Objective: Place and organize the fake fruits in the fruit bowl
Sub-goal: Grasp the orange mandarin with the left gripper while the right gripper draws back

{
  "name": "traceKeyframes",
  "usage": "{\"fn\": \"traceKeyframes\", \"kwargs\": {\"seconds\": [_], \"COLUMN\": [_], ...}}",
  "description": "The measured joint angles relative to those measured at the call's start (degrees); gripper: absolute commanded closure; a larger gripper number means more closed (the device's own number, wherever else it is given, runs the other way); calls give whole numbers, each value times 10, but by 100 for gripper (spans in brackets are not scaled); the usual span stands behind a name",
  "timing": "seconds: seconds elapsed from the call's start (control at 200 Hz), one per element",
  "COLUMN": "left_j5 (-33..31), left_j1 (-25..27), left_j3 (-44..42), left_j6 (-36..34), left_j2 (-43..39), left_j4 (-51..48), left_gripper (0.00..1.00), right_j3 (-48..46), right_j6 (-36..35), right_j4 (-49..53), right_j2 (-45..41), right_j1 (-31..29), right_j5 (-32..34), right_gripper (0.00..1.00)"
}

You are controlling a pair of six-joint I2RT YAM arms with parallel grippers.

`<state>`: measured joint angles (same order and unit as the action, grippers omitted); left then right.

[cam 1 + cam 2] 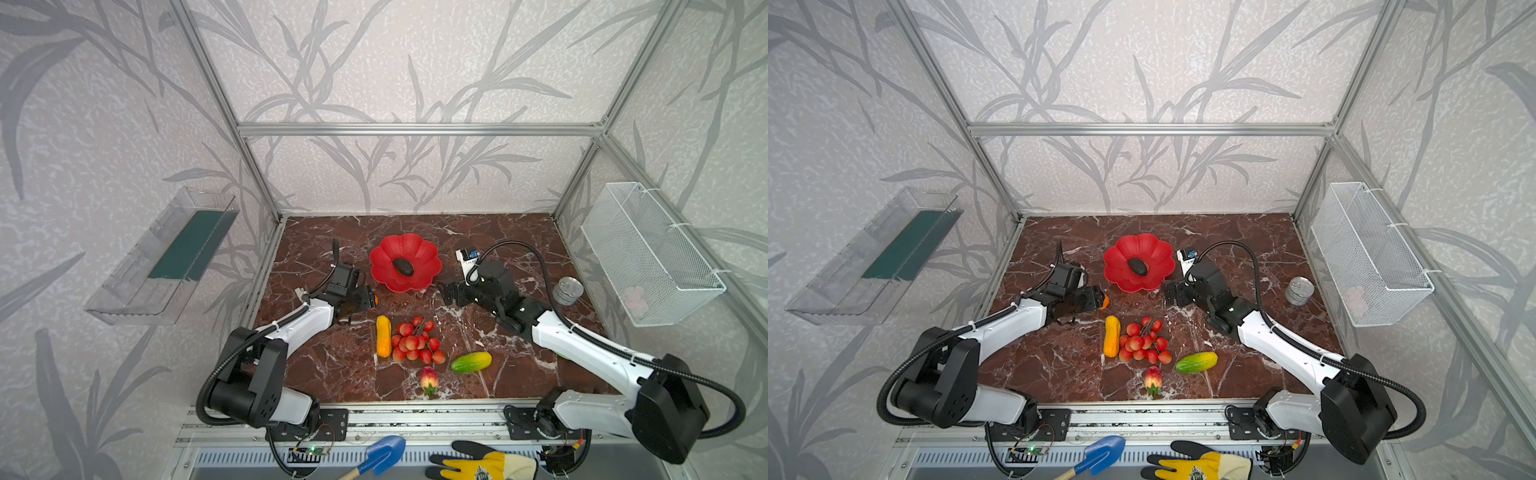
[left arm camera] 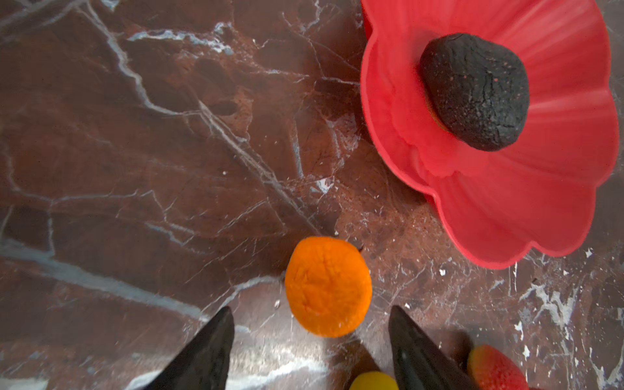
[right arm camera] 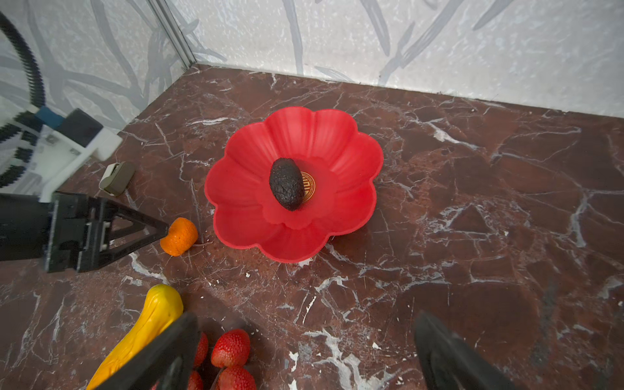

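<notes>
Tabletop (image 1: 332, 365) red-brown veined marble, fruit bowl (image 1: 422, 253) on it; walls (image 1: 374, 62) leaf-patterned.

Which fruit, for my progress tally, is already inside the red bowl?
The dark bumpy oval, lying at the centre of the red bowl. The other five fruits all sit on the marble table outside it.

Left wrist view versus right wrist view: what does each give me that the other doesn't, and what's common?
Only the left wrist view: both fingers of the left end effector seen from behind, open, the orange ball between their tips with a gap either side. Only the right wrist view: the whole rim of the fruit bowl, its gold emblem, the walls, the open right end effector. Both: the dark bumpy oval in the bowl, the orange ball beside the bowl, the yellow-orange oblong, red berries.
</notes>
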<state>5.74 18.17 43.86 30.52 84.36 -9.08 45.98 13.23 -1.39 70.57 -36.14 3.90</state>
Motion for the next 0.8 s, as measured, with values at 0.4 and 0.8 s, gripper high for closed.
{"fn": "traceKeyframes", "kwargs": {"seconds": [0.4,0.8], "left_j5": [1,8], "left_j1": [2,9], "left_j3": [52,71], "left_j6": [0,-20], "left_j2": [112,-3], "left_j4": [3,-30], "left_gripper": [55,63], "right_j3": [-9,-25], "right_j6": [-6,-8], "right_j4": [0,-10], "right_j2": [-7,-6], "right_j1": [7,18], "right_j5": [4,5], "right_gripper": [1,1]}}
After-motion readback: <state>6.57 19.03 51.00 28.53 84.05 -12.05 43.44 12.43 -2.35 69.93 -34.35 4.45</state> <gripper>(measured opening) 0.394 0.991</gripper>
